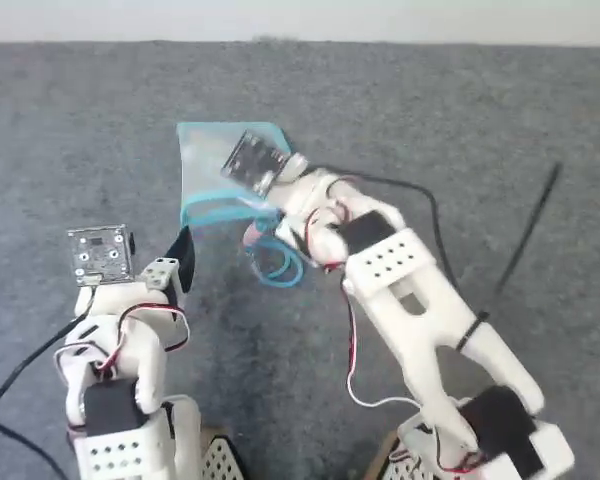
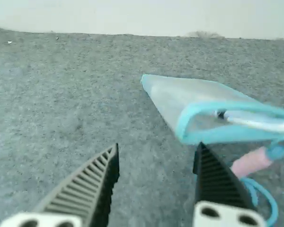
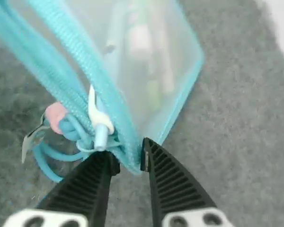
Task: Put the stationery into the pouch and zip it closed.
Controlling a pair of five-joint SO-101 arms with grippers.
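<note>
Both jaws of the right end effector [image 3: 130, 158] pinch a corner of the pouch [image 3: 161, 80], just beside the zipper pull [image 3: 100, 128]. The left end effector [image 2: 156, 153] hangs nearby, jaws apart and empty. Stationery [image 3: 142, 42] sits inside the pouch. Such a thin bite could slip if the pull is tugged, letting the pouch flop onto the desk [image 1: 480, 120].

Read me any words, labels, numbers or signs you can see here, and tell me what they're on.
None can be read.
The pouch shows no label or print.
The stationery inside it is too blurred for any print to show.
The circuit board on an arm's wrist bears marks too small to read.
</note>
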